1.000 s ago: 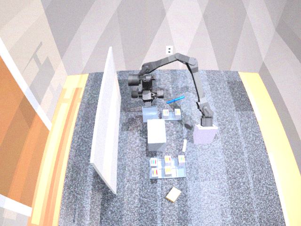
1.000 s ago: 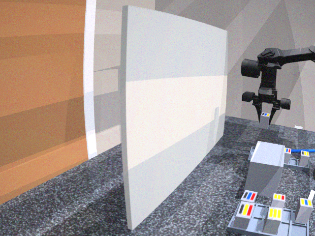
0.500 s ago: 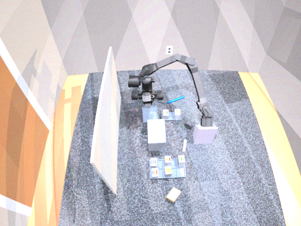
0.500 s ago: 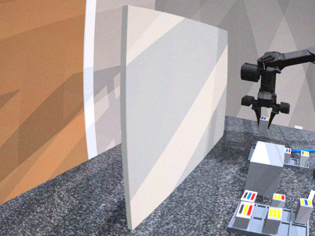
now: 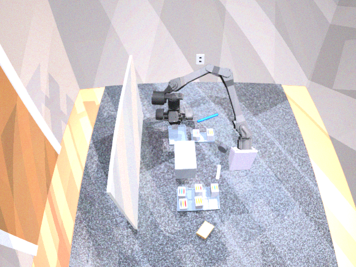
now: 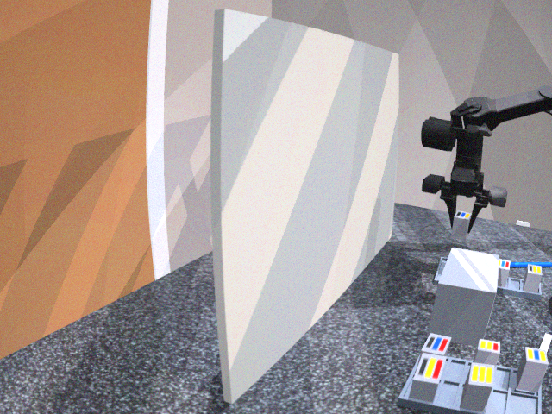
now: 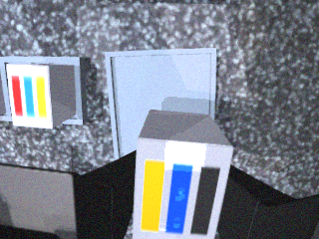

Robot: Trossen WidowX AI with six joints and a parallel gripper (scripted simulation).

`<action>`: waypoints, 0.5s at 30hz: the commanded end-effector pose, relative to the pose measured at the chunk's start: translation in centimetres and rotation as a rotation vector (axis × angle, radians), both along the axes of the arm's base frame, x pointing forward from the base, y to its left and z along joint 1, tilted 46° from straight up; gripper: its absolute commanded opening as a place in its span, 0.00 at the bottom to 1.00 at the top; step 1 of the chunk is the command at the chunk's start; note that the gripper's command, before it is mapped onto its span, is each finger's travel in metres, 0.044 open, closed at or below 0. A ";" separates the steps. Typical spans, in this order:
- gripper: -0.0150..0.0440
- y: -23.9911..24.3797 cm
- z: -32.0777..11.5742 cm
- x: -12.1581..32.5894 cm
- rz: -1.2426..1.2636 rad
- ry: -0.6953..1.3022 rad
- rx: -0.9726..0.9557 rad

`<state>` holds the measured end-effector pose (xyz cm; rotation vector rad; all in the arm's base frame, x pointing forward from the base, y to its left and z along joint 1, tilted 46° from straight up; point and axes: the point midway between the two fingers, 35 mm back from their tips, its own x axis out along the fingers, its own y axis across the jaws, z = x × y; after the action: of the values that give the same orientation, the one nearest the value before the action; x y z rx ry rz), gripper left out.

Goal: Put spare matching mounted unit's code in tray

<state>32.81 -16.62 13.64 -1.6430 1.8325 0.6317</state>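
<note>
The mounted unit's back and its code cannot be seen in any view; a big gray box (image 5: 185,155) (image 6: 466,307) in the middle of the top view may hide things behind it. The claw (image 5: 174,125) (image 6: 461,227) (image 7: 175,160) is closed on one spare (image 6: 461,226) (image 7: 181,184), a gray block with yellow, blue and black stripes. The spare is up in the air, near the plain tray (image 5: 177,134) (image 6: 438,270) (image 7: 111,100), whose lower part is covered in the wrist view. The desk (image 5: 258,201) (image 6: 134,348) looks speckled, like rough stone. Two striped blocks stand in the small rack (image 5: 203,141) (image 6: 528,292) (image 7: 84,107), and five in the bigger one (image 5: 198,210) (image 6: 439,406). One tall flat board (image 5: 126,138) (image 6: 307,178) stands at the left of the top view.
</note>
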 end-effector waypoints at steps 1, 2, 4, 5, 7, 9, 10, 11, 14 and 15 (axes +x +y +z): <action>0.25 -0.3 -0.5 -0.1 0.005 0.008 0.004; 0.25 -0.3 -0.6 -0.1 0.005 0.007 0.004; 0.25 -0.5 -0.7 -0.1 0.005 0.007 0.004; 0.25 -0.6 -0.8 -0.1 0.005 0.007 0.004; 0.25 -0.7 -0.9 -0.1 0.005 0.007 0.004; 0.25 -0.8 -1.1 -0.2 0.005 0.007 0.004; 0.25 -0.9 -1.1 -0.2 0.005 0.007 0.004; 0.25 -1.0 -1.2 -0.2 0.005 0.007 0.003; 0.25 -1.2 -1.4 -0.2 0.005 0.007 0.003; 0.25 -1.3 -1.4 -0.2 0.005 0.007 0.003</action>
<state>32.68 -17.69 12.65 -1.6439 1.8332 0.6305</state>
